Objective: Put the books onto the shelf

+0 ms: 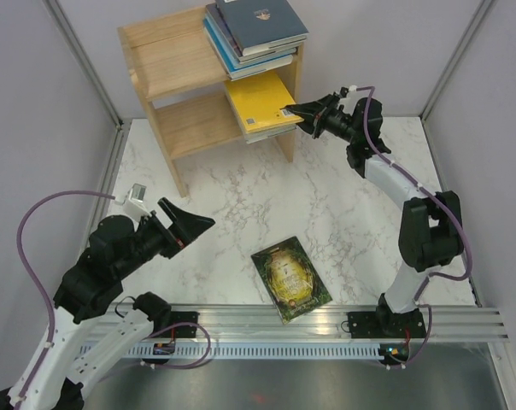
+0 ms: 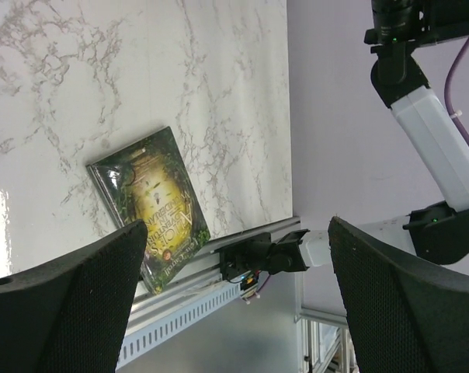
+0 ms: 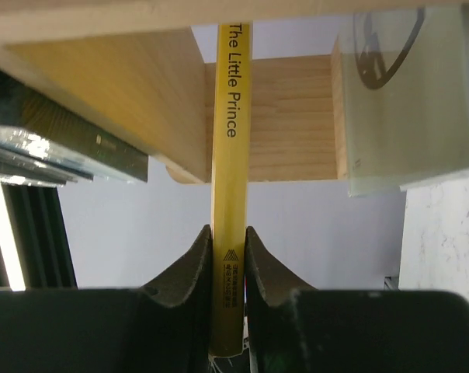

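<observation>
- My left jaws stand as wide apart as they go, with nothing between them. They hang above the counter at about 8 o'clock in the top view, clear of every book.
- My right jaws are closed tight on the yellow book, pinching it by its near edge at about 1 o'clock. From my right wrist I see its spine running straight up out of the grip, and it reads "The Little Prince".
- The shelf stands at 11 to 12 o'clock, at the far end of the white marbled counter.
- The yellow book is held flat over a tier under the top board, at the shelf's right end. Its near part sticks out past the shelf's front.
- A pale book lies directly under the yellow one, and its edge shows just beneath.
- A stack of books sits on the top board at the right end, overhanging it. The top one has a blue-grey cover, and paler and teal edges show below it.
- The black and gold book lies flat and cover up on the counter at 6 o'clock, close to the near edge. It is turned a little askew.
- From my left wrist that book shows between my open jaws, well apart from them.
</observation>
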Controlling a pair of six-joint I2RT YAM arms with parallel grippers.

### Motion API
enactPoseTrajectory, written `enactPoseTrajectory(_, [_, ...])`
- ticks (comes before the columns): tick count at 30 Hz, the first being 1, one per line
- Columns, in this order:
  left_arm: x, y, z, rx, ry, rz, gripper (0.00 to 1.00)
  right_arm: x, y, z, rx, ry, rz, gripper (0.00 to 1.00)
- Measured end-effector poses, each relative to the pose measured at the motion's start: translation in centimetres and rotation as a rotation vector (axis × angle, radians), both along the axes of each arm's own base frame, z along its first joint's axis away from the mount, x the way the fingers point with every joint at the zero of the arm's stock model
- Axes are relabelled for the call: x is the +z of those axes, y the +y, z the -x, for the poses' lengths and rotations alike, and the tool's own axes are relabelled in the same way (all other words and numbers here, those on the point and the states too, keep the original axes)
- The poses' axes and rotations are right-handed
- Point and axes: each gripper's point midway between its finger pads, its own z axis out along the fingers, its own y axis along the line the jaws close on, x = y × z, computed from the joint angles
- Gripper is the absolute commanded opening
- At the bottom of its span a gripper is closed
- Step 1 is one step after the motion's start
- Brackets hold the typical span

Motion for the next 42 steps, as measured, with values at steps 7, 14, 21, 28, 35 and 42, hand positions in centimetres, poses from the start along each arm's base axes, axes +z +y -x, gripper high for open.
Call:
enactPoseTrajectory(7, [-0.1,1.7,1.1,0.048,-0.001,-0.021,1.0,-2.6,0.7,-4.7,-0.017,0.039,-0.011,0.0])
enactPoseTrajectory(14, [0.0,3.0,1.6,0.092,0.004,-0.044,1.0,-6.8,0.9,-7.2,-0.032,0.114,-0.02,0.4])
enactPoseTrajectory(21, [-0.6,4.0,2.3,0.12,0.018,-0.066,1.0,-2.5,0.0,-6.6,-0.034,0.014,-0.07,0.98])
enactPoseTrajectory(28, [-1.1,4.6,2.7,0.137,0.027,-0.08,1.0,-4.3,-1.6,-5.4,-0.055,0.04,-0.046,0.98])
enactPoseTrajectory(35, [-1.3,4.8,2.8,0.144,0.035,-0.084,1.0,-7.3,-4.2,-3.4,-0.061,0.118,0.011,0.98])
enactPoseTrajectory(42, [-1.7,4.7,2.8,0.141,0.049,-0.088,1.0,-10.3,-4.2,-1.9,-0.019,0.183,0.067,0.98])
